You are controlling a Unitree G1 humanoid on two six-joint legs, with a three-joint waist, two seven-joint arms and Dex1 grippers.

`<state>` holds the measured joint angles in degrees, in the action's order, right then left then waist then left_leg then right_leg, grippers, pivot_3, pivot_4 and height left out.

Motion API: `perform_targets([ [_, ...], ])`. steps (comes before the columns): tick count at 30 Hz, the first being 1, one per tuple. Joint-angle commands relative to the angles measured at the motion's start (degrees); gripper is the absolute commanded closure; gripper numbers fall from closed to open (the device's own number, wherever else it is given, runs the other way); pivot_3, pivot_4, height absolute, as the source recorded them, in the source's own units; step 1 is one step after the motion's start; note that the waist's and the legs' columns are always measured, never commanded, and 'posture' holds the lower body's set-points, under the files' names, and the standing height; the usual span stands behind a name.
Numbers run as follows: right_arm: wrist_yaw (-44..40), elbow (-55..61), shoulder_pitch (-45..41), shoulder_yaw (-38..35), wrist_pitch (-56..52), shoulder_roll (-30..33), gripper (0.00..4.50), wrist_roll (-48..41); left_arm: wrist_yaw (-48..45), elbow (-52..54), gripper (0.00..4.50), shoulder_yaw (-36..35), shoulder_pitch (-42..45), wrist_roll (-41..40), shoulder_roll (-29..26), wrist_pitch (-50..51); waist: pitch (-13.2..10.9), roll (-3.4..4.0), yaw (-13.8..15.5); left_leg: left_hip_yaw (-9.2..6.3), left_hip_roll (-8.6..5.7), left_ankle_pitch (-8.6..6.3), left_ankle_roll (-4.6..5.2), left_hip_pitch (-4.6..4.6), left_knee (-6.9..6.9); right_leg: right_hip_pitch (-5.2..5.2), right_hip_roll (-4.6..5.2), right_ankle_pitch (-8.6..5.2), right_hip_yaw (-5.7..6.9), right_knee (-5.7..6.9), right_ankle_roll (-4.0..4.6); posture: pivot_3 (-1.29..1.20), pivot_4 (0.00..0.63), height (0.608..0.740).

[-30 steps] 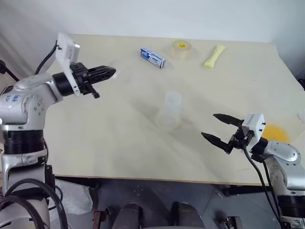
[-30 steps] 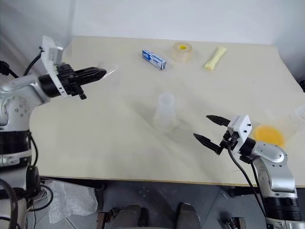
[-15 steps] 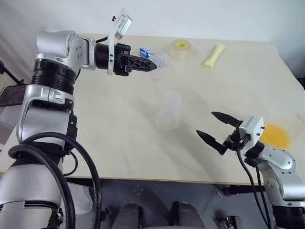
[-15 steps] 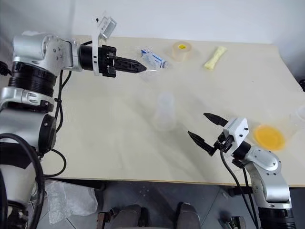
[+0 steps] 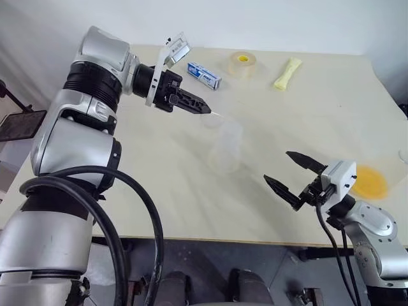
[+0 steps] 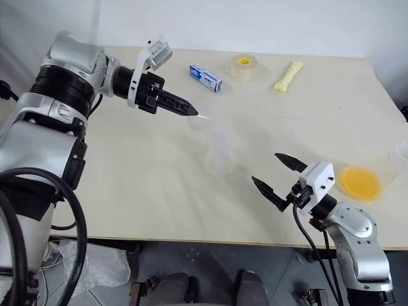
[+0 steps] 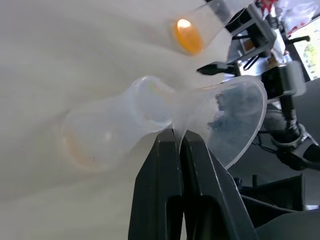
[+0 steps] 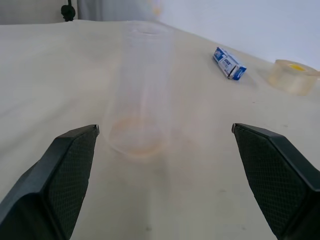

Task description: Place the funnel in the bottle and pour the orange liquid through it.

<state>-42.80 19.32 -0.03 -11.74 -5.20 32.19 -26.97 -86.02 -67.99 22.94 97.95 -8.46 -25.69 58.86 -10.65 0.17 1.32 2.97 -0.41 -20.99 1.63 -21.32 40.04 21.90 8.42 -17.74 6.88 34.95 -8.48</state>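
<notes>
pale table (image 5: 140, 178) fills the frame. left gripper (image 5: 203, 108) upper centre-left, fingers pressed together pinching the rim of a clear funnel (image 7: 235, 120), held just above and left of the bottle (image 5: 226, 150) standing mid-frame. right gripper (image 5: 290, 175) lower right, jaws spread wide, holding nothing. orange liquid (image 6: 361, 182) sits in a clear container at the right edge. tape roll (image 5: 242, 64), blue box (image 5: 204, 75), pale yellow packet (image 5: 287, 73) along the top.

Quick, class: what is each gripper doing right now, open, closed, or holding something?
Left gripper: closed on the clear funnel, just above the bottle.
Right gripper: open, holding nothing.
</notes>
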Motion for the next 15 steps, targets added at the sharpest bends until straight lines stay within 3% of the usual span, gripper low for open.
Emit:
perform_targets([
  [1, 1.01, 3.2, 0.84, -1.06, 0.35, -0.31, 0.0, -0.27, -5.14, -0.94, 4.46, -0.41, 2.77, 2.31, 1.07, -2.37, -0.01, -0.01, 0.0, 0.0, 0.0, 0.0, 0.0, -0.01, 0.0, 0.02, 0.0, 0.0, 0.0, 0.0, 0.0, 0.0, 0.15, 0.74],
  [15, 2.73, 5.79, 4.93, -1.52, 1.5, -1.07, 0.0, 0.04, -3.89, -6.16, 4.46, -2.63, 4.2, 8.55, 5.9, -8.55, -0.03, -0.05, 0.05, 0.02, -0.01, 0.0, 0.0, -0.04, 0.03, 0.05, 0.01, 0.0, -0.01, 0.04, 0.0, 0.0, 0.15, 0.74],
])
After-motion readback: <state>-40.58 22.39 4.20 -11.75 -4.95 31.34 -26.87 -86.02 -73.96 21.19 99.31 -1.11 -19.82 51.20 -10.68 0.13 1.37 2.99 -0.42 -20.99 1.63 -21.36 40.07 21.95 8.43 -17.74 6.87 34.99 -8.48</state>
